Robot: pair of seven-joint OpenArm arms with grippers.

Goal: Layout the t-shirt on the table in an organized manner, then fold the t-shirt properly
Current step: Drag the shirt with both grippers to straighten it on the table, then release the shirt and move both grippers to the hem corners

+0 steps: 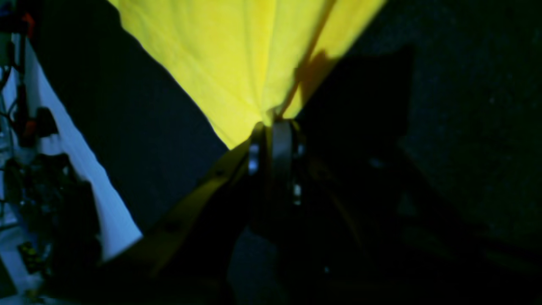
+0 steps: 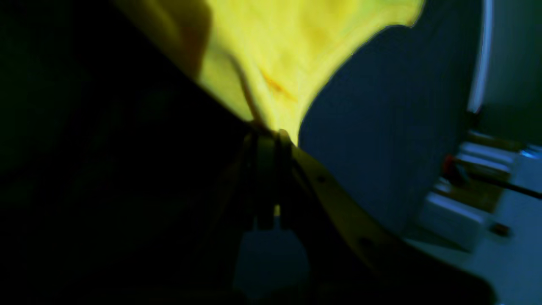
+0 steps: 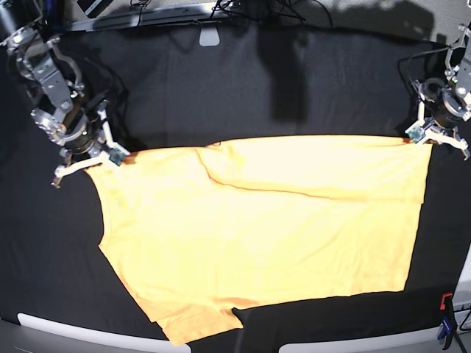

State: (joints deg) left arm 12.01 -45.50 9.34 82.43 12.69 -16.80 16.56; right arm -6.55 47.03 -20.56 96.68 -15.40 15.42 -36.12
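Note:
The pale yellow-orange t-shirt [image 3: 265,228] lies spread on the black table [image 3: 221,81], its top edge pulled taut between both grippers and partly folded over. My right gripper [image 3: 103,152], at the left of the base view, is shut on the shirt's upper left corner. In the right wrist view the gripper [image 2: 266,135] pinches the yellow cloth [image 2: 296,51]. My left gripper [image 3: 421,137], at the right of the base view, is shut on the upper right corner. The left wrist view shows that gripper [image 1: 273,125] with the cloth [image 1: 237,55] fanning out from it.
White edge strips [image 3: 73,327] run along the table's front rim, and a red clamp [image 3: 446,301] sits at the front right. Cables and a bar [image 3: 147,15] lie along the far edge. A white strip [image 1: 63,140] and clutter show beyond the table in the left wrist view.

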